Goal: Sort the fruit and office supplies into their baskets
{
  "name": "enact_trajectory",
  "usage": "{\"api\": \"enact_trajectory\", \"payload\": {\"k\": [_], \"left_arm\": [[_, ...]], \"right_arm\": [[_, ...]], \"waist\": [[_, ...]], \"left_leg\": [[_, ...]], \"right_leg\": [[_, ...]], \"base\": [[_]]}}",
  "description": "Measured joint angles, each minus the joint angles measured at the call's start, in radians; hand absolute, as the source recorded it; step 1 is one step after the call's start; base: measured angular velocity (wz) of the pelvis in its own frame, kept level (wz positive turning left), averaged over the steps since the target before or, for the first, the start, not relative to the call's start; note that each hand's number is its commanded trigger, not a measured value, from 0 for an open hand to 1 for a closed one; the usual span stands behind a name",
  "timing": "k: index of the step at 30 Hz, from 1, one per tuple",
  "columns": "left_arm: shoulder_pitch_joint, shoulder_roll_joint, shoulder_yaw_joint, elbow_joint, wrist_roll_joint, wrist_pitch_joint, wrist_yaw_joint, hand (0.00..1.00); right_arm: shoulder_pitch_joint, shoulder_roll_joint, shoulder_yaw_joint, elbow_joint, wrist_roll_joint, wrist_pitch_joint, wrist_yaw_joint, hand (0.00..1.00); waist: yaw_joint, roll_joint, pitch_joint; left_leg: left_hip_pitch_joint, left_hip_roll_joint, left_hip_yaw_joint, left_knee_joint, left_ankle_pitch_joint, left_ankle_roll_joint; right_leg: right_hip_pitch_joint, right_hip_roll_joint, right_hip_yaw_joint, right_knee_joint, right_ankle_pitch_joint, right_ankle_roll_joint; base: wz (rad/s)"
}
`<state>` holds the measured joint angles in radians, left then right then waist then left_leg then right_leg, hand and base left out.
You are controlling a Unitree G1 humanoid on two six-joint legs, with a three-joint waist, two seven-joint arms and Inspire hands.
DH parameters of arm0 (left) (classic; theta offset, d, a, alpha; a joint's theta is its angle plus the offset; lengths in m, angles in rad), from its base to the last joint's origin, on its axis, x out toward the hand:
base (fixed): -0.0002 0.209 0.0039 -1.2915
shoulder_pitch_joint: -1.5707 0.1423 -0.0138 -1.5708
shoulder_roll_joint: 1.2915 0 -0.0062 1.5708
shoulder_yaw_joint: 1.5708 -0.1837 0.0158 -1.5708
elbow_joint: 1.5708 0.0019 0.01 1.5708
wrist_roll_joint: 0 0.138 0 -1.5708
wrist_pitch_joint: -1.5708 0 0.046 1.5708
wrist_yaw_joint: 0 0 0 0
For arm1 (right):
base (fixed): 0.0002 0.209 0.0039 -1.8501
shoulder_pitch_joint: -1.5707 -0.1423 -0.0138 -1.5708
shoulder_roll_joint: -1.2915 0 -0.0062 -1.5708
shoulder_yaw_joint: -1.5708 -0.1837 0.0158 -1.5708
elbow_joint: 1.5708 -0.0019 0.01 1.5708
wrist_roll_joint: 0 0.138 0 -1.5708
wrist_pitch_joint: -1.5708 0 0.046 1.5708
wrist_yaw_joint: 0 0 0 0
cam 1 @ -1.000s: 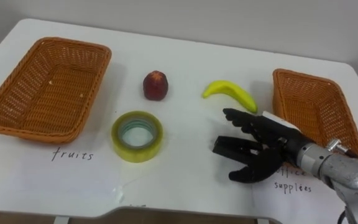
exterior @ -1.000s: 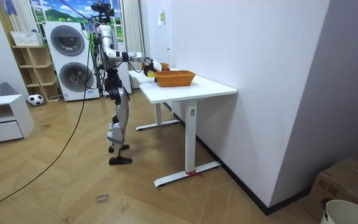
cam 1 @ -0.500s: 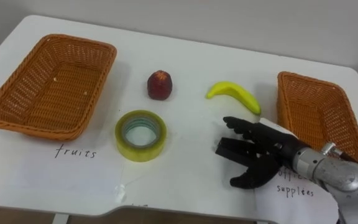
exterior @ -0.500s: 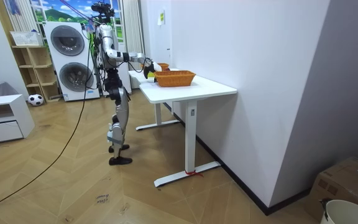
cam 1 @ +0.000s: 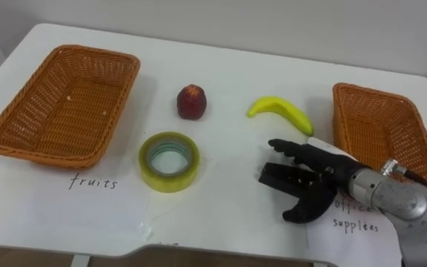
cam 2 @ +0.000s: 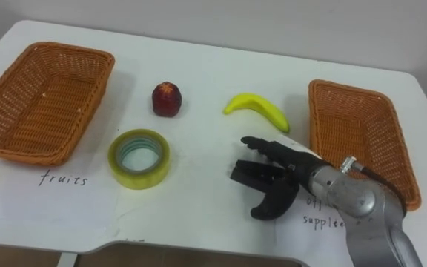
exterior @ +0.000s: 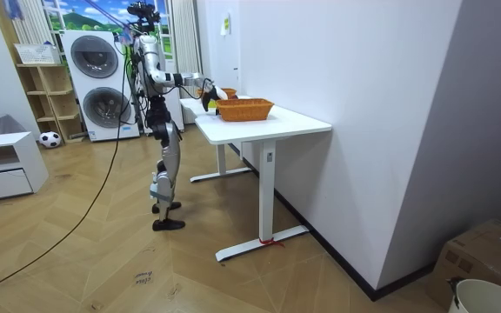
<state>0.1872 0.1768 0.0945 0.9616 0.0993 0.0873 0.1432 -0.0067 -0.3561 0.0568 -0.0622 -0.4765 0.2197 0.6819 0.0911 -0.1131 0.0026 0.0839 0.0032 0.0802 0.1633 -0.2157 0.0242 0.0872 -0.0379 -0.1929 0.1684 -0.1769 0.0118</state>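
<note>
R hand (cam 1: 306, 180) open over table, near banana (cam 1: 282, 112)

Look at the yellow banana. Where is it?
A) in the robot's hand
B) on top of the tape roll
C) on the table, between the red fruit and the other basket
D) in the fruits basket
C: the banana lies on the white table, between the red fruit and the right-side basket; the right hand is open beside it, holding nothing.
</note>
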Motion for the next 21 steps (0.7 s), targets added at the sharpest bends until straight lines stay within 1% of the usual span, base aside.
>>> {"api": "enact_trajectory", "payload": {"k": [3,7,9,11,14,16,17,18,21], "left_arm": [[-0.003,0.0,0.001,0.0,0.0,-0.001,-0.008,0.0],[-0.004,0.001,0.001,0.0,0.0,-0.001,-0.027,0.0],[-0.004,0.002,-0.001,0.001,0.0,-0.001,-0.027,0.0],[-0.003,0.001,-0.003,0.002,0.0,0.0,-0.027,0.0],[-0.002,0.001,-0.003,0.003,-0.002,0.002,-0.027,0.0],[-0.001,0.006,-0.012,0.003,-0.01,0.004,-0.026,0.0],[-0.003,0.012,-0.029,0.002,-0.01,0.008,-0.026,0.0],[-0.005,0.012,-0.035,0.002,-0.01,0.015,-0.026,0.0],[-0.007,0.012,-0.041,0.004,-0.012,0.018,-0.026,0.0]], "right_arm": [[-0.011,0.0,0.002,0.0,-0.041,0.0,0.018,0.0],[-0.013,0.0,0.002,0.0,-0.078,0.001,0.04,0.0],[-0.016,0.0,0.003,0.0,-0.084,0.013,0.046,0.0],[-0.018,0.0,0.005,-0.002,-0.084,0.023,0.053,0.0],[-0.026,0.0,0.013,-0.002,-0.09,0.032,0.056,0.0],[-0.037,0.0,0.037,-0.005,-0.124,0.042,0.056,0.0],[-0.042,0.001,0.054,-0.01,-0.154,0.044,0.058,0.0],[-0.05,0.003,0.065,-0.011,-0.181,0.048,0.062,0.0],[-0.055,0.017,0.08,-0.017,-0.228,0.066,0.062,0.0]], "waist": [[0.005,-0.004,0.0048],[0.019,-0.007,0.0074],[0.025,-0.013,0.0103],[0.027,-0.017,0.0106],[0.027,-0.016,0.0112],[0.026,-0.017,0.0109],[0.026,-0.016,0.011],[0.025,-0.016,0.011],[0.026,-0.017,0.0107]], "left_leg": [[-0.002,0.0,0.0,0.001,0.0,0.0],[-0.002,0.0,-0.001,0.001,0.0,0.0],[-0.002,0.001,-0.002,0.0,0.0,0.0],[-0.002,0.001,-0.004,0.0,0.0,0.0],[-0.003,0.001,-0.004,0.0,0.0,0.0],[-0.002,0.001,-0.003,-0.001,0.0,0.0],[-0.002,0.002,-0.003,-0.001,0.0,0.0],[-0.002,0.001,-0.003,-0.001,0.0,0.0],[-0.002,0.001,-0.003,-0.001,0.0,0.0]], "right_leg": [[0.001,-0.001,-0.002,0.0,0.0,0.0],[0.001,0.0,-0.002,0.0,0.0,0.0],[0.001,0.003,-0.002,0.0,0.0,0.0],[0.002,0.003,-0.002,0.0,0.0,0.0],[0.003,0.003,-0.002,0.001,0.0,0.0],[0.002,0.003,-0.001,0.001,0.0,0.0],[0.002,0.003,-0.001,0.001,0.0,0.0],[0.002,0.003,-0.002,0.002,0.0,0.0],[0.002,0.003,-0.002,0.002,0.0,0.0]], "base": [[0.0],[0.0],[0.0],[0.0],[0.0],[0.0],[0.0],[0.0],[0.0]]}}
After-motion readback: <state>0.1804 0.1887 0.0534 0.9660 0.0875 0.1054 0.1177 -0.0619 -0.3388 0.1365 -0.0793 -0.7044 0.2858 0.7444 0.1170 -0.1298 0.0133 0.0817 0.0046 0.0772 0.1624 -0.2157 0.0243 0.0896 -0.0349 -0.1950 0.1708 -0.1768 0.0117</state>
